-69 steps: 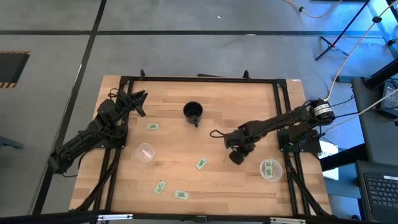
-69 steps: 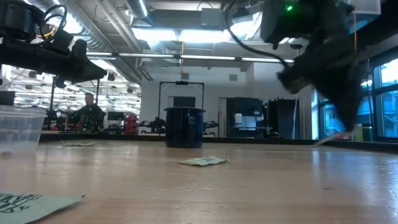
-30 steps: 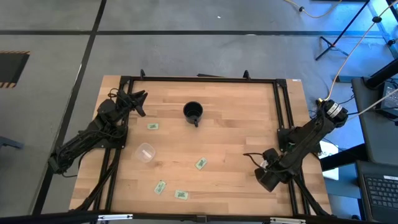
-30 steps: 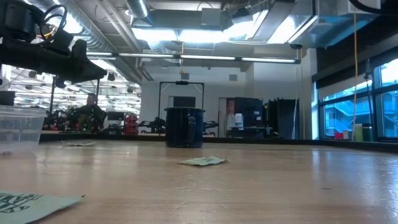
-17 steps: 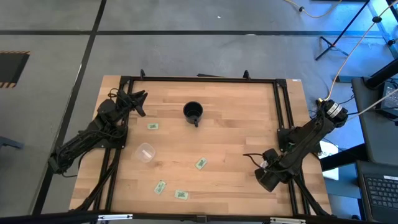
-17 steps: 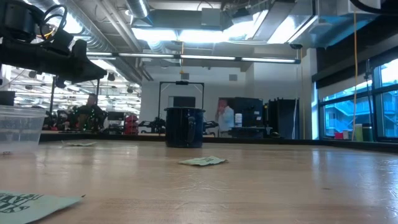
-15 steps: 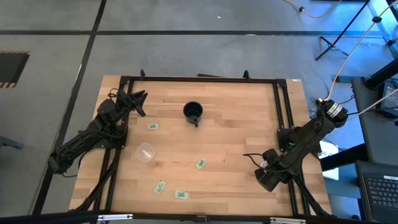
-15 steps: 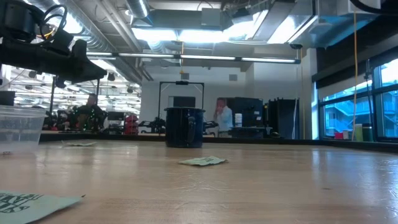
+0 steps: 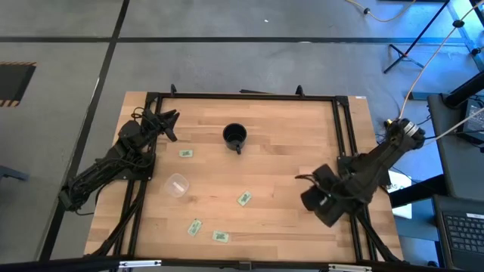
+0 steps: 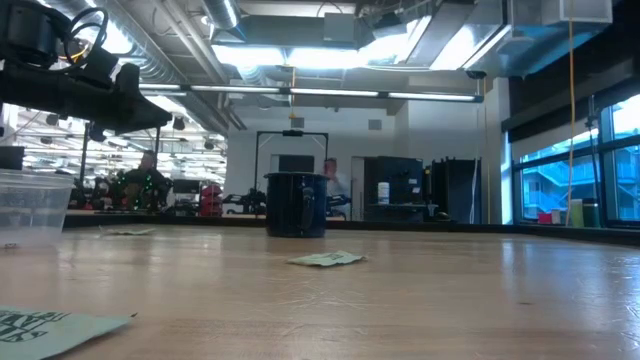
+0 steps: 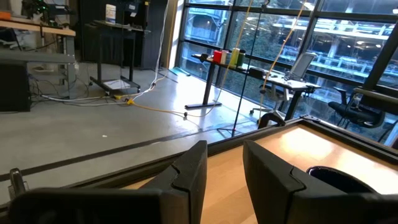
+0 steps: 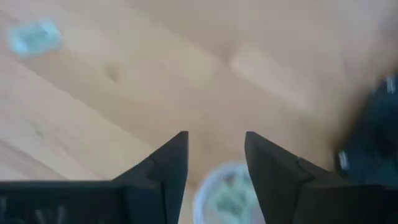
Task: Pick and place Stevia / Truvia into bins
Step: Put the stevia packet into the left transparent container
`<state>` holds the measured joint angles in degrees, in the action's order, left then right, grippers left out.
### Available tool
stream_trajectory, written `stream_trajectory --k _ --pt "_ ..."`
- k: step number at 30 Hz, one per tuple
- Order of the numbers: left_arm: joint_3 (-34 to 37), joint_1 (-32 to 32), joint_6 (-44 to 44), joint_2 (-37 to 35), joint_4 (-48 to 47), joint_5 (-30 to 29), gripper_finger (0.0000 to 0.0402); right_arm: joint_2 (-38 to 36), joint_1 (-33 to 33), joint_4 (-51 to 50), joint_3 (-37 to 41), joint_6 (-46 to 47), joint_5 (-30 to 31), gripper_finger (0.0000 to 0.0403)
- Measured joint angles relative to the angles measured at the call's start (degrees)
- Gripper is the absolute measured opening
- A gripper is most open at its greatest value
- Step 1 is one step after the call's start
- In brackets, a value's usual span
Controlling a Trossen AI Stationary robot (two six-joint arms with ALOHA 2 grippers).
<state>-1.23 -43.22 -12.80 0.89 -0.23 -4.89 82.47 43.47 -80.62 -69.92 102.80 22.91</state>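
Since a second ago the right gripper [image 9: 311, 198] has lifted and swung slightly inward from above the right-hand bin [image 12: 227, 196], jaws now apart and empty with green sachets visible in the cup between them in its wrist view; the left arm has not stirred.

Largest first: the wooden table [image 9: 287, 143]; the left gripper [image 9: 168, 121] parked at the far left corner, its fingers [image 11: 189, 171] standing partly apart on nothing; the black mug [image 9: 235, 136] toward the back centre; the clear left-hand bin [image 9: 176, 185] standing empty, as far as can be seen; then four loose Stevia / Truvia sachets, one beside the left arm [image 9: 185, 153], one mid-table [image 9: 243, 199], two near the front edge [image 9: 195, 227] [image 9: 220, 236].

Likely risks: the flat paper lies flush on the wood, so pinching fingertips may skid over it or shove it away; a sweeping arm could tip a light cup.
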Motion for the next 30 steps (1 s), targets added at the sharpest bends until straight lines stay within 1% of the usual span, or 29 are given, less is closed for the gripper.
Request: stream_trajectory --k 2,5,7,11,14,16,19,22,28,30 --pt "0.02 -0.01 0.00 0.01 0.02 -0.01 0.0100 -1.14 -2.28 0.62 0.08 -4.44 2.74 0.0162" --pt "0.02 -0.01 0.00 0.01 0.02 0.00 0.0100 -2.61 -6.30 3.33 1.28 -12.55 3.61 0.0162" --pt "0.02 0.00 0.00 0.00 0.02 0.00 0.0100 -3.79 -9.31 8.37 2.85 -20.20 3.56 0.0162" --pt "0.02 -0.02 0.00 0.00 0.02 0.00 0.0100 -6.08 -15.50 26.15 7.37 -40.31 3.41 0.0162" --pt "0.02 -0.01 0.00 0.01 0.02 0.00 0.0100 -7.82 -19.84 39.79 11.52 -54.40 0.33 0.0162" --pt "0.02 -0.01 0.00 0.01 0.00 0.00 0.0100 -8.66 -22.88 46.96 14.52 -61.37 -2.72 0.0162" --pt "0.02 -0.01 0.02 0.00 0.00 0.00 0.0100 -9.68 -27.68 55.08 19.04 -68.46 -7.41 0.0162" --pt "0.02 -0.02 0.00 0.00 0.00 -0.02 0.0100 -10.69 -32.02 62.38 23.89 -73.35 -11.42 0.0162" --pt "0.02 0.00 -0.14 0.02 0.37 0.14 0.0100 -15.30 -36.84 77.03 32.75 -81.63 -13.40 0.0162" --pt "0.02 0.00 -0.42 0.02 1.28 1.79 0.0100 -16.92 -37.66 81.57 34.85 -84.03 -13.57 0.0162"
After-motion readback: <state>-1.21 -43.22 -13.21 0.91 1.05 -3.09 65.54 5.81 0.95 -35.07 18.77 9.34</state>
